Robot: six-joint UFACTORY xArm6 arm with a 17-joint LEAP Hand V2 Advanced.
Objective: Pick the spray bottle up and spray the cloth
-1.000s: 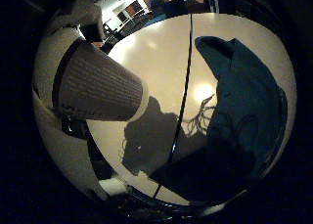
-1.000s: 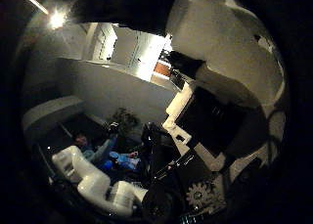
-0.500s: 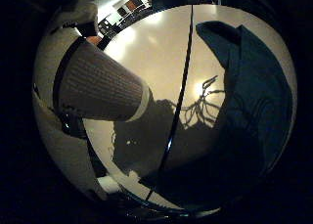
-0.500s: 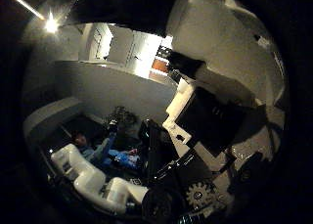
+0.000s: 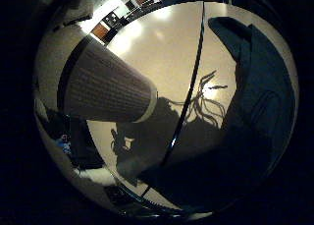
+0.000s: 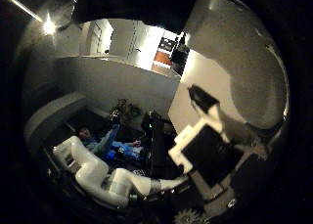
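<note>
Worktop [image 5: 162, 53]: pale and glossy, with a dark seam running across it and shadows falling on it. Cloth [image 5: 265, 102]: dark teal, lying rumpled on the worktop at the right of the frame. Ribbed grey cone-shaped object [image 5: 98, 87]: looming close to the palm at the left. Spray bottle: not showing clearly. Hand [image 6: 205, 145]: white and black parts crossing the thumb-side view; whether the fingers are wide or closed, I cannot tell.
</note>
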